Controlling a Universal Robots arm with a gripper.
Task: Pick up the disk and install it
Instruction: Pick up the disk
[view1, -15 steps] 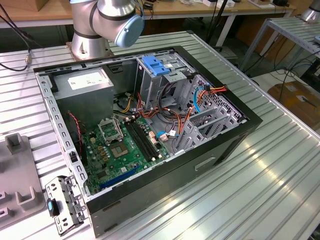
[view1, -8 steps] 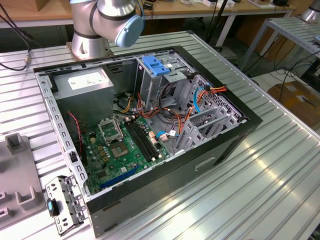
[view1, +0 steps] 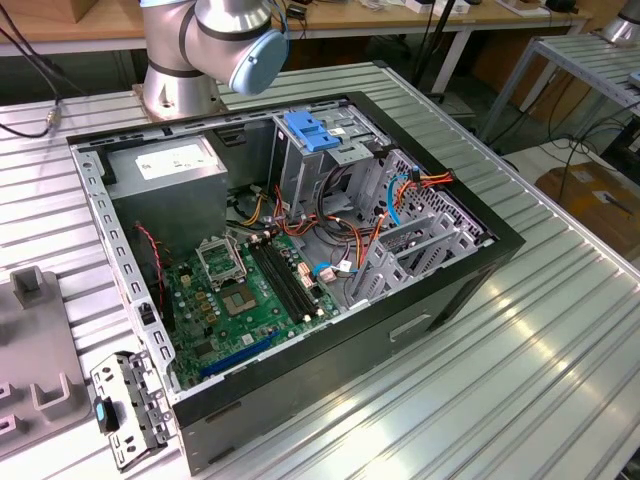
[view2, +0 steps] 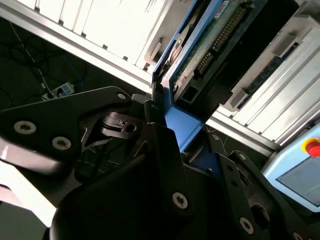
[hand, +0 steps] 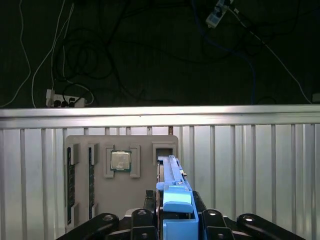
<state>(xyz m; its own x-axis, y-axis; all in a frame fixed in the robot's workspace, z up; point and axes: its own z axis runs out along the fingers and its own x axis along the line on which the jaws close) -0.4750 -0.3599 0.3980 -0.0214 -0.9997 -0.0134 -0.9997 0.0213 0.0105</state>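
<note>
You have one disk (hand: 172, 172), one gripper (hand: 177, 225) and one open computer case (view1: 300, 250) lying on the ribbed table (view1: 520, 380). The disk stands on edge right between the fingers (view2: 162, 150), over a grey tray (hand: 95, 200) with one processor chip (hand: 120, 161). The fingers appear pressed against its two faces, pinching it.

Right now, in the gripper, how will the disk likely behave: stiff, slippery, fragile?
Probably stiff: the disk stands edge-on from the gripper without sagging. Its smooth blue rail may slip in the grip. Likely fragile: a bare circuit board shows in the second wrist view.
</note>
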